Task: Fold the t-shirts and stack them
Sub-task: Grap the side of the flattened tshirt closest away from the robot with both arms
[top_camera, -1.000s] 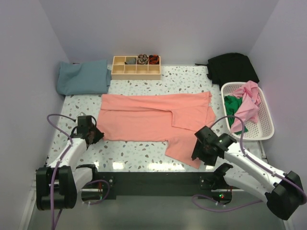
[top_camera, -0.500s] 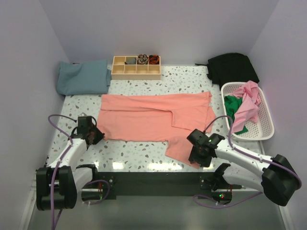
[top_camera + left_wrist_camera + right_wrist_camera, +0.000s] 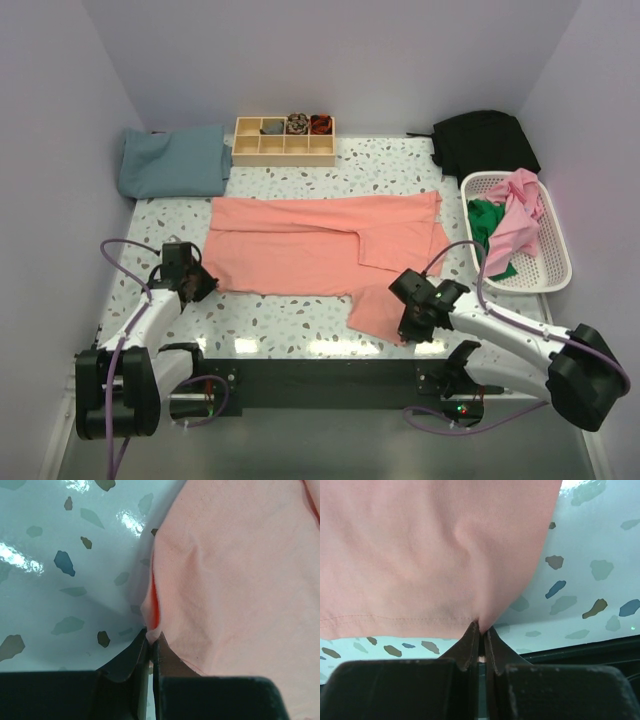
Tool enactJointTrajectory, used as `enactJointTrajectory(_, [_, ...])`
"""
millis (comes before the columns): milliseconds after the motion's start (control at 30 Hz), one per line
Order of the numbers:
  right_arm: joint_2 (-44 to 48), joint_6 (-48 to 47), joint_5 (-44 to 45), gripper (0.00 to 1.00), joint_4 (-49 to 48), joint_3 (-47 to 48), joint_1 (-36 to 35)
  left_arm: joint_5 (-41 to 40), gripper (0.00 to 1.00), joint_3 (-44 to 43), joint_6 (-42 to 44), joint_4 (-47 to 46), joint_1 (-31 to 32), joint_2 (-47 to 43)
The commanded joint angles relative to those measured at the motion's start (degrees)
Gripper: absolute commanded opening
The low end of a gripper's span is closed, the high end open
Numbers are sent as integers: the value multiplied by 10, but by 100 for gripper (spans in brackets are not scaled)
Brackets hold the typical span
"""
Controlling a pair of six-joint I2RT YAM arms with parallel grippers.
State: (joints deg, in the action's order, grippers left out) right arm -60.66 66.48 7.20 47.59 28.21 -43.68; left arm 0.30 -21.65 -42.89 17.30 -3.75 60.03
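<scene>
Your salmon shirt (image 3: 320,250) lies spread flat across the middle of the bench (image 3: 300,315), its long side running left to right. A folded flap lies over its right part, and a lobe of cloth reaches toward the near edge.

Your left gripper (image 3: 151,639) is clenched on the shirt's left near corner. The wrist view shows a small pucker of salmon cloth nipped between the closed tips, low over the bench.

Your right gripper (image 3: 482,628) is likewise clamped on the shirt, pinching the hem of the near lobe at its right end, close to the near edge. The cloth rises into a small peak where the tips meet.

The teal shirt (image 3: 172,160) sits folded in the far left corner, just beside the tray (image 3: 283,145) at the far edge.

The pink shirt (image 3: 515,215) and green shirt (image 3: 487,222) lie crumpled in the basket (image 3: 549,232) at the right edge. A black cloth (image 3: 485,140) lies in the far right corner behind the basket.
</scene>
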Motion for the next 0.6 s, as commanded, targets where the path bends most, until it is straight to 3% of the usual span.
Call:
enactJointTrajectory(0, [46, -4, 65, 0, 13, 26, -4, 13, 0, -14, 3, 21, -2, -11])
enactJointTrajectory(233, [90, -21, 165, 0, 93, 140, -5, 7, 0, -82, 10, 75, -2, -35])
enactJointTrajectory(567, [70, -66, 266, 0, 95, 205, -4, -20, 0, -122, 20, 108, -3, -42])
